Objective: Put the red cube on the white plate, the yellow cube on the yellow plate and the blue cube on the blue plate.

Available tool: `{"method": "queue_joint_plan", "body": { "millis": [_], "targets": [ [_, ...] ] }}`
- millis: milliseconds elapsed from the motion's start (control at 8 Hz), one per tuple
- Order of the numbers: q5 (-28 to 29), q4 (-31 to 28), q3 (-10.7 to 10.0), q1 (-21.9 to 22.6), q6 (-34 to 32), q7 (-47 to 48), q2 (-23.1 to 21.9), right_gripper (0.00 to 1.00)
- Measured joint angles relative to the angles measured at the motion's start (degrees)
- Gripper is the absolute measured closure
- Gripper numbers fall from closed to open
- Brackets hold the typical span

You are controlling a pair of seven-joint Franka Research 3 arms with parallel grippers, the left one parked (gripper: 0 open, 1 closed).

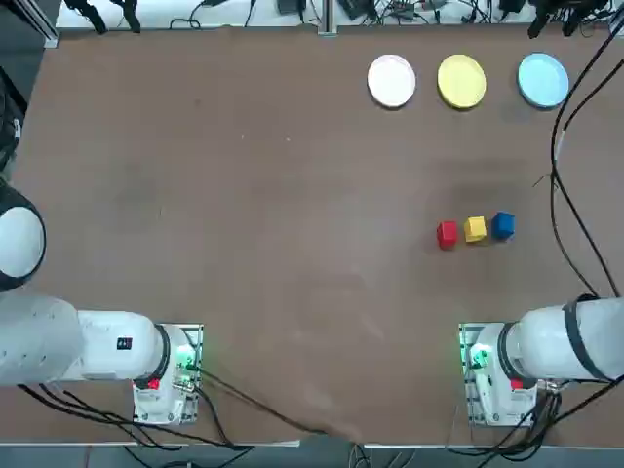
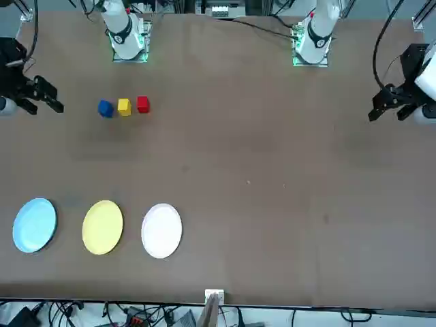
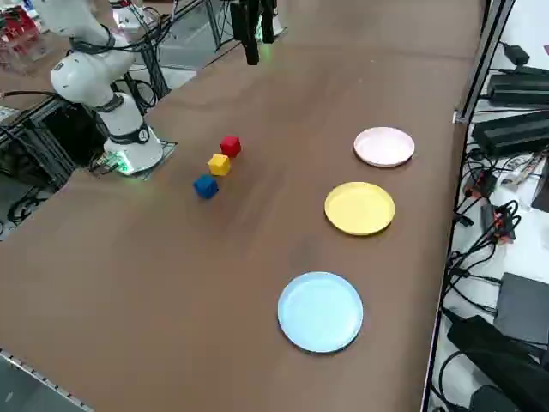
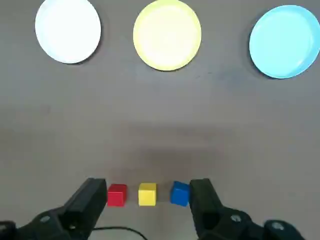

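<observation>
Right gripper (image 4: pixel 148 200) hangs high above the table (image 1: pixel 244 195), jaws spread wide and holding nothing; in the wrist view the three cubes show between its fingers (image 4: pixel 90 197), far below and untouched. Red cube (image 1: pixel 447 235), yellow cube (image 1: pixel 475 229) and blue cube (image 1: pixel 503 225) sit in a tight row on the robot's right half of the table, just beside each other (about half a cube's width apart), closer to the arm's base than to the far edge. White plate (image 1: pixel 391 80), yellow plate (image 1: pixel 461 81) and blue plate (image 1: pixel 543 80) line up near the far edge toward the far right corner, all bare, well apart from the cubes. Cube order matches plate order, red opposite white, yellow opposite yellow, blue opposite blue, so each carry looks like a near-straight run toward the far edge, probably laid out that way on purpose. Nothing placed yet, task at its start by my read. Gripper parked up high likely so the wrist camera takes in cubes and plates together. Next move, as a judgement: descend on one end cube, red or blue, since the yellow one has neighbours on both sides and little finger room. Risk: a finger nudging the adjacent cube while closing.
</observation>
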Motion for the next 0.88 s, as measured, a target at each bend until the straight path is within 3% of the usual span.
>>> {"method": "queue_joint_plan", "body": {
  "millis": [625,875],
  "targets": [
    [-0.01,0.01,-0.08,-0.09,-0.52,-0.03,0.01,0.00],
    [-0.02,0.01,-0.12,-0.16,-3.74,-0.08,0.27,0.00]
  ]
}}
